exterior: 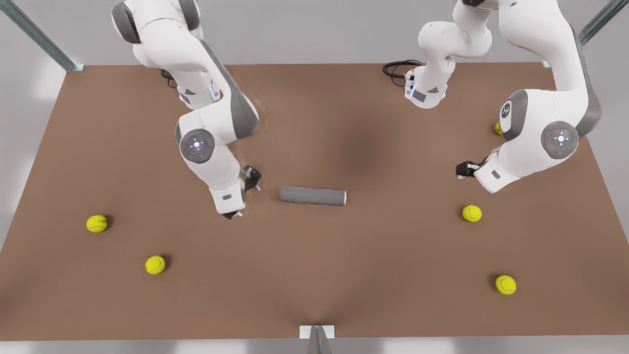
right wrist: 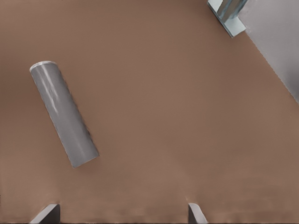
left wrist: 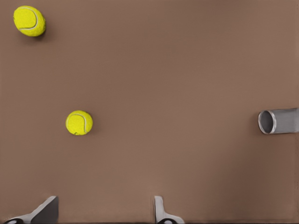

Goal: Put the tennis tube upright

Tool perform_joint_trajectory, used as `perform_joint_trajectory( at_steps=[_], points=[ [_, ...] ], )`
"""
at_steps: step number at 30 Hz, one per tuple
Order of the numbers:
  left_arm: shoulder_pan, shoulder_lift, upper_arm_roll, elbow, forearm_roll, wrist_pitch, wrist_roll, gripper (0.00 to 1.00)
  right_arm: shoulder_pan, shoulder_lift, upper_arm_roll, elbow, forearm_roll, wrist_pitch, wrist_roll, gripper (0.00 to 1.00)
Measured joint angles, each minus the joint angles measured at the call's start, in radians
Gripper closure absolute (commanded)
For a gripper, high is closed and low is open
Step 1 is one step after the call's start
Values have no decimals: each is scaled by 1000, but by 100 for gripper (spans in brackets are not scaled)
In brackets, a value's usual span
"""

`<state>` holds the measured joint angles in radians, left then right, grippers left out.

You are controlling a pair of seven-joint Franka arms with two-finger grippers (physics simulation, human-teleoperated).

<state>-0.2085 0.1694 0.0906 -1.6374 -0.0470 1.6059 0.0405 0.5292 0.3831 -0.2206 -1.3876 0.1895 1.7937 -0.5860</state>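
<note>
Right claw [right wrist: 122, 212], spread wide and empty, hangs near the closed end of the tennis tube [exterior: 313, 195], which lies flat mid-counter [exterior: 314, 275]. I judge this the approach; next the left claw must straddle the tube and tip it up. Left claw [left wrist: 103, 209], also wide, waits off the hollow end. Tennis balls [exterior: 471, 213] and counter edges lie well apart.

A: What's on the brown desk [exterior: 314, 285] besides the job item?
B: Five yellow balls. Two on the front view's left [exterior: 97, 223] [exterior: 155, 265], three on the right [exterior: 471, 213] [exterior: 505, 284], one half hidden at [exterior: 498, 129].
A: Anything else?
B: Black cable [exterior: 397, 69] at the far edge, metal frame posts [exterior: 42, 37] at the corners.
</note>
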Motion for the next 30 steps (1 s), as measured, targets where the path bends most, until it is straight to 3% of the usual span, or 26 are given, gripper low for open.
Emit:
perform_joint_trajectory(
  at_steps=[2, 4, 6, 8, 13, 18, 30],
  points=[
    [20, 141, 13, 61, -170, -17, -18, 0, -170, -40, 66, 2, -55, -89, 62, 0],
    [115, 242, 23, -46, -419, 27, -10, 0, -207, -51, 85, 48, -104, -164, 117, 0],
    [15, 306, 20, -178, -718, 161, 8, 0, -220, -53, 87, 61, -131, -226, 167, 0],
    [-68, 391, -15, -211, -957, 273, 25, 0, -271, -51, 89, 102, -145, -271, 209, 0],
    [-99, 537, -64, -209, -1288, 427, 120, 0, -284, -48, 96, 146, -160, -325, 295, 0],
    [-100, 544, -86, -220, -1403, 488, 242, 0, -285, -48, 97, 146, -165, -349, 360, 0],
    [-128, 488, -157, -309, -1440, 522, 480, 0, -284, -51, 97, 144, -167, -371, 459, 0]
  ],
)
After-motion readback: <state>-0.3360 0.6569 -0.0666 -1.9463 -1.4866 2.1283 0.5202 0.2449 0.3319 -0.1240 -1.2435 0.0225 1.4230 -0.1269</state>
